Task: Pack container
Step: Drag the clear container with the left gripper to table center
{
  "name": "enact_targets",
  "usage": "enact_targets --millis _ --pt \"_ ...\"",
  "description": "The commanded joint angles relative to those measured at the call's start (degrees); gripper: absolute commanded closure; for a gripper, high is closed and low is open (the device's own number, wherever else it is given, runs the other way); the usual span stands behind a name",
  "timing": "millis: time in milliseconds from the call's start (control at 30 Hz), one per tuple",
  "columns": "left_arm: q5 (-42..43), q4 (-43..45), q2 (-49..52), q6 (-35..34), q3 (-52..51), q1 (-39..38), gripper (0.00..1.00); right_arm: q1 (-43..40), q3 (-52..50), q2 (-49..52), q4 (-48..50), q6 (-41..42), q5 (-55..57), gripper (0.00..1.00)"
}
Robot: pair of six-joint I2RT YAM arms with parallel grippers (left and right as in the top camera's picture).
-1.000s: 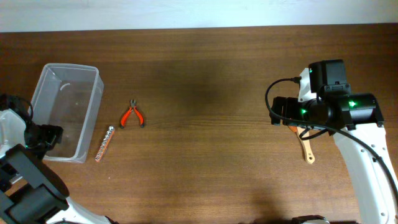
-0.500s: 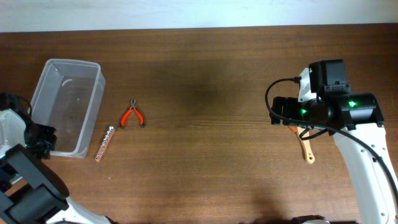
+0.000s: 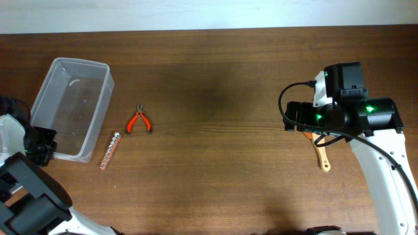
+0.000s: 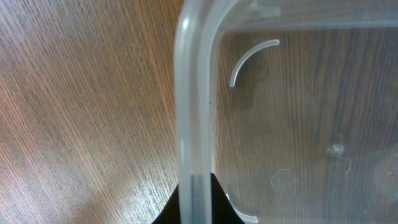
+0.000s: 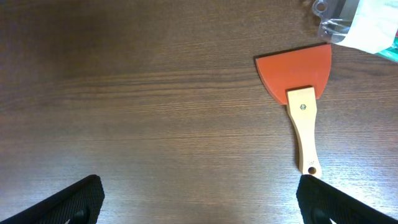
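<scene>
The container (image 3: 81, 62), a clear plastic tub with rounded corners, stands at the table's far left and has nothing in it. My left gripper (image 3: 40, 146) is at its near left corner, shut on the container's rim (image 4: 194, 93); the rim runs straight between the two dark fingers (image 4: 221, 208). My right gripper (image 3: 291, 118) hovers over the right side of the table. Its black fingertips (image 5: 74, 199) stand wide open over bare wood, with nothing between them.
Orange-handled pliers (image 3: 139, 121) and a narrow orange strip of small silver pieces lie just right of the tub. A spatula with an orange blade and wooden handle (image 5: 301, 93) lies by my right gripper, and a clear packet (image 5: 360, 22) lies beyond it.
My left gripper has closed on the tub's rim, and the tub has shifted slightly up and to the right. The right arm has not moved.
</scene>
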Motion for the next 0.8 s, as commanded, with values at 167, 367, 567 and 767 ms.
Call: enact_targets --millis 167,367,567,767 --pt "-1.88 -0.61 -4.50 8.48 3.41 -4.72 0.98 0.24 3.74 -0.59 0.11 -0.55 4.48 0.01" --pt "-0.02 -0.20 -11.78 13.84 6.38 -14.23 0.98 0.24 7.48 -0.94 -0.57 -0.57 5.22 0.01" --pt "-0.02 -1.40 -17.55 17.73 6.47 -27.26 0.98 0.24 8.31 -0.94 -2.56 0.07 7.74 0.01" --pt "-0.07 -6.16 -18.21 17.38 6.19 -39.85 0.98 0.24 8.31 -0.94 -3.82 0.07 7.89 0.01"
